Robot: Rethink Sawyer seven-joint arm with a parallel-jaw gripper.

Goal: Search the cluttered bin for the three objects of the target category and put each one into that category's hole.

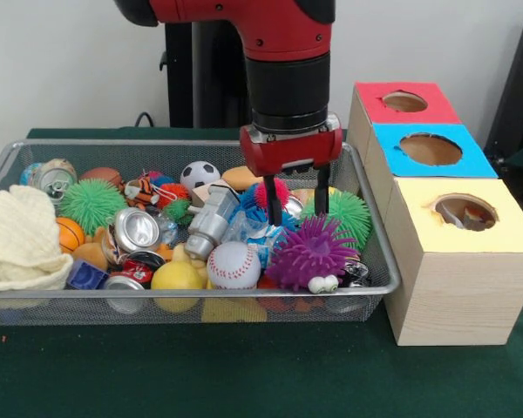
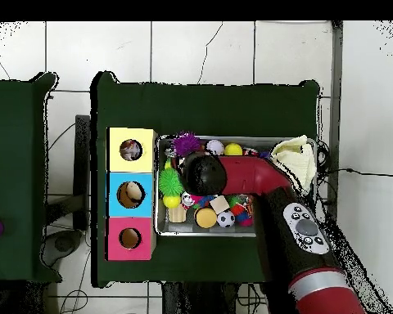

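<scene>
Wire bin (image 1: 379, 261) is packed: baseball (image 1: 233, 264) up front, purple spiky ball (image 1: 309, 251) just right of it, soccer ball (image 1: 200, 174) at the back, green spiky ball (image 1: 90, 202) on the left, a cream cloth (image 1: 19, 237) bunched in the left corner, plus a couple of crushed cans (image 1: 136, 230). The gripper (image 1: 297, 209) hangs over the bin's right half, its two black fingers spread apart and dipping into the clutter just behind the purple ball. Right of the bin is a wooden box (image 1: 458, 287) with three holes, tops red, blue and yellow from back to front.
</scene>
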